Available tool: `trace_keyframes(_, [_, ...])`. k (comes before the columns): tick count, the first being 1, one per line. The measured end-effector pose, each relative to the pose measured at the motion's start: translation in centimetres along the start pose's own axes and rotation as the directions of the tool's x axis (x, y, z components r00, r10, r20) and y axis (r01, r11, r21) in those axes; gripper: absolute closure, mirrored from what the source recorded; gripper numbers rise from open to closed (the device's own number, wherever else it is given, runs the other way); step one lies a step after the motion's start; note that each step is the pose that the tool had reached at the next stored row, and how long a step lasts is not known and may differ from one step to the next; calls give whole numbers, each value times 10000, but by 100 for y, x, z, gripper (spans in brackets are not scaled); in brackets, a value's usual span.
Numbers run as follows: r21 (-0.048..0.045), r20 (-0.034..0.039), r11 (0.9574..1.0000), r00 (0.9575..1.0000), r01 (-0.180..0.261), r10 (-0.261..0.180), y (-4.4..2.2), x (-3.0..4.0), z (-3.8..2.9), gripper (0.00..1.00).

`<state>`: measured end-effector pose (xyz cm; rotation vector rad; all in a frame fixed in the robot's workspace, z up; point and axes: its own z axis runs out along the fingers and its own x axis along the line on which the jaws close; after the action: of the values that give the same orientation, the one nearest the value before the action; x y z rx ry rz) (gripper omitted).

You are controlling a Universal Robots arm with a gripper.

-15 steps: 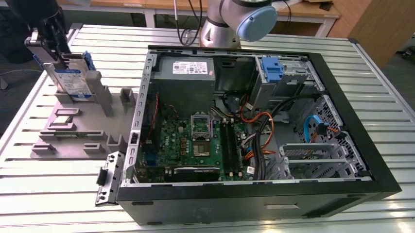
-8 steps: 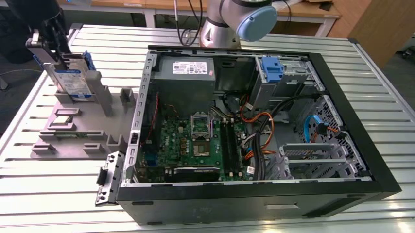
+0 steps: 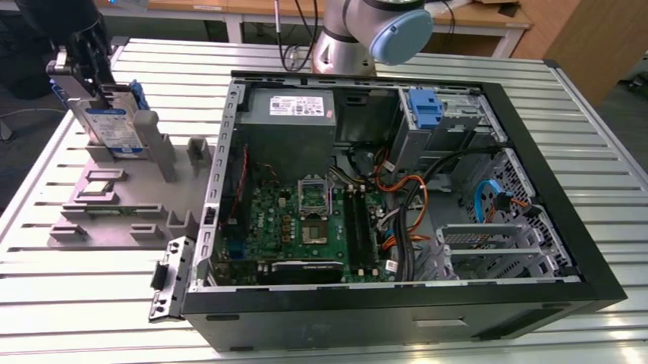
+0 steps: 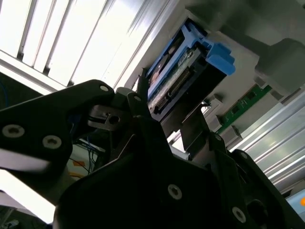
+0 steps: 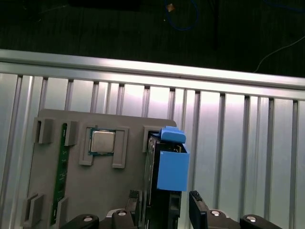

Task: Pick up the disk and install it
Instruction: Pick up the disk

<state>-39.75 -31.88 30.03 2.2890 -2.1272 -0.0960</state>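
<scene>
Lab: aluminium bench (image 3: 81, 303), opened computer (image 3: 405, 303)

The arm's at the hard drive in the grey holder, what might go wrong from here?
The disk stands upright in a slot of the grey fixture with the gripper at its upper end; a tilted pull might jam it or drag the fixture. The processor chip and memory module lie in that fixture beside it and might get jolted. Orange and black cables crowd the computer case and might snag the disk.
</scene>
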Motion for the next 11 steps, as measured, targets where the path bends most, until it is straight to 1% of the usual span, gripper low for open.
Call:
trace_keyframes(6, [0,0,10000,10000,1,-1,-4,0,0,47])
trace_keyframes(7, [-1,0,10000,10000,0,0,-4,0,-1,48])
trace_keyframes(9, [0,0,10000,10000,1,-1,-5,1,0,48])
trace_keyframes(10, [0,0,10000,10000,1,-1,-6,1,0,55])
trace_keyframes(11, [-1,0,10000,10000,1,-1,-7,1,-1,55])
